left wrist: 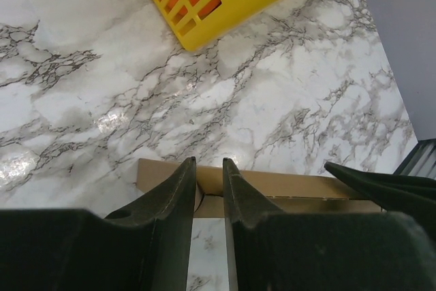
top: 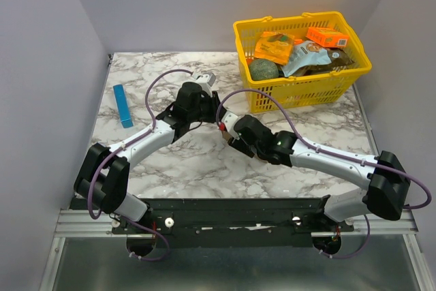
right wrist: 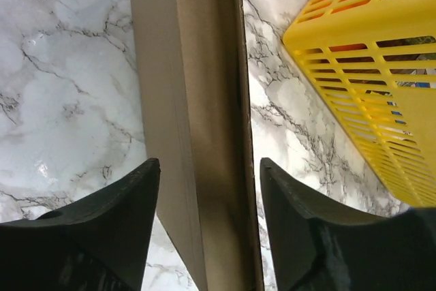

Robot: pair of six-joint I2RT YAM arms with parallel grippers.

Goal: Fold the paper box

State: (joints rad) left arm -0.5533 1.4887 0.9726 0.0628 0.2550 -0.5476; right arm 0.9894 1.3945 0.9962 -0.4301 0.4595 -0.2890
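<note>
My two arms meet over the middle of the white marble-patterned bench (top: 184, 168). The brown cardboard paper box (right wrist: 197, 86) rests there beneath my hands, almost wholly hidden by them from above. My right hand (right wrist: 210, 161) is spread wide, with one finger on each side of the box's long panel, which runs away from the wrist. The right finger stands just clear of the cardboard edge; I cannot make out whether the left finger touches. My left hand (left wrist: 208, 163) has its fingers close together over one long edge of the box, with only a narrow slit between them. Whether they actually pinch the cardboard I cannot tell. A yellow plastic basket (top: 300, 93) stands at the far right of the bench, near the box but apart from it, with small orange printed boxes (top: 327, 36) among its contents. A thin blue strip (top: 123, 105) lies well off to the left.
</note>
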